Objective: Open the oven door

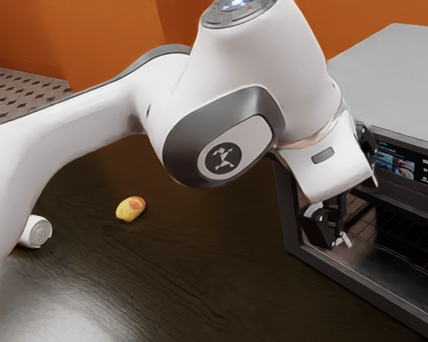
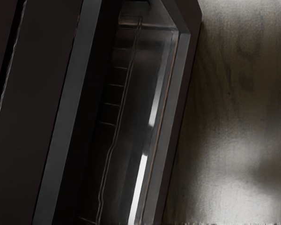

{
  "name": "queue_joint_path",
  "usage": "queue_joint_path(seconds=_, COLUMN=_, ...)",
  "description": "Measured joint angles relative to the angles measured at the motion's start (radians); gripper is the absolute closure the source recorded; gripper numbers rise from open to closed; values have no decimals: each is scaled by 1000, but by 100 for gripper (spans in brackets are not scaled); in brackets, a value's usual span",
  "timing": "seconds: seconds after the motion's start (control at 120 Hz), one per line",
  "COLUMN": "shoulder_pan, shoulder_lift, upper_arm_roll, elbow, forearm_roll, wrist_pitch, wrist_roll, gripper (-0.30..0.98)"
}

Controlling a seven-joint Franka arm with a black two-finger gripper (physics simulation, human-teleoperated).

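Gripper (image 1: 328,224): finger spread, grasp and contact cannot be determined. Located near the oven front's side edge, at the exterior view's left. Oven door (image 1: 364,284): framed front beneath the control panel (image 1: 406,165), beside the gripper; contact unconfirmed.

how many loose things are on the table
2: a white can, partly behind the arm, and a yellow-red fruit between it and the oven. The arm may hide more.
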Motion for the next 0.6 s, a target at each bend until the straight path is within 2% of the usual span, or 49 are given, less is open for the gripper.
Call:
queue_joint_path(seconds=0.1, shoulder_pan=2, shoulder_lift=-39, upper_arm_roll=0, elbow=-80, forearm_roll=0, wrist_pitch=12, wrist_roll=-2, gripper=-2)
queue_joint_path(seconds=0.158, shoulder_pan=18, shoulder_lift=-161, upper_arm_roll=-3, elbow=-239, forearm_roll=1, wrist_pitch=39, wrist_roll=-3, gripper=6)
queue_joint_path(seconds=0.192, shoulder_pan=25, shoulder_lift=-376, upper_arm_roll=-2, elbow=-450, forearm_roll=1, wrist_pitch=67, wrist_roll=-3, gripper=20)
queue_joint_path(seconds=0.258, shoulder_pan=-79, shoulder_lift=-924, upper_arm_roll=9, elbow=-818, forearm_roll=-1, wrist_pitch=79, wrist_roll=-2, gripper=13)
queue_joint_path(seconds=0.292, shoulder_pan=-151, shoulder_lift=-1177, upper_arm_roll=21, elbow=-913, forearm_roll=-3, wrist_pitch=39, wrist_roll=-2, gripper=11)
queue_joint_path(seconds=0.317, shoulder_pan=-187, shoulder_lift=-1268, upper_arm_roll=55, elbow=-888, forearm_roll=-4, wrist_pitch=2, wrist_roll=-2, gripper=9)
queue_joint_path(seconds=0.35, shoulder_pan=-205, shoulder_lift=-1190, upper_arm_roll=156, elbow=-715, forearm_roll=-3, wrist_pitch=-48, wrist_roll=-4, gripper=7)
queue_joint_path(seconds=0.367, shoulder_pan=-198, shoulder_lift=-1076, upper_arm_roll=215, elbow=-578, forearm_roll=-2, wrist_pitch=-77, wrist_roll=-8, gripper=6)
queue_joint_path(seconds=0.408, shoulder_pan=-154, shoulder_lift=-692, upper_arm_roll=361, elbow=-128, forearm_roll=2, wrist_pitch=-189, wrist_roll=-38, gripper=5)
queue_joint_path(seconds=0.45, shoulder_pan=-107, shoulder_lift=-444, upper_arm_roll=471, elbow=131, forearm_roll=7, wrist_pitch=-292, wrist_roll=-100, gripper=4)
queue_joint_path(seconds=0.525, shoulder_pan=-70, shoulder_lift=-166, upper_arm_roll=589, elbow=293, forearm_roll=-5, wrist_pitch=-398, wrist_roll=-216, gripper=3)
queue_joint_path(seconds=0.6, shoulder_pan=-77, shoulder_lift=-28, upper_arm_roll=671, elbow=251, forearm_roll=-96, wrist_pitch=-459, wrist_roll=-322, gripper=2)
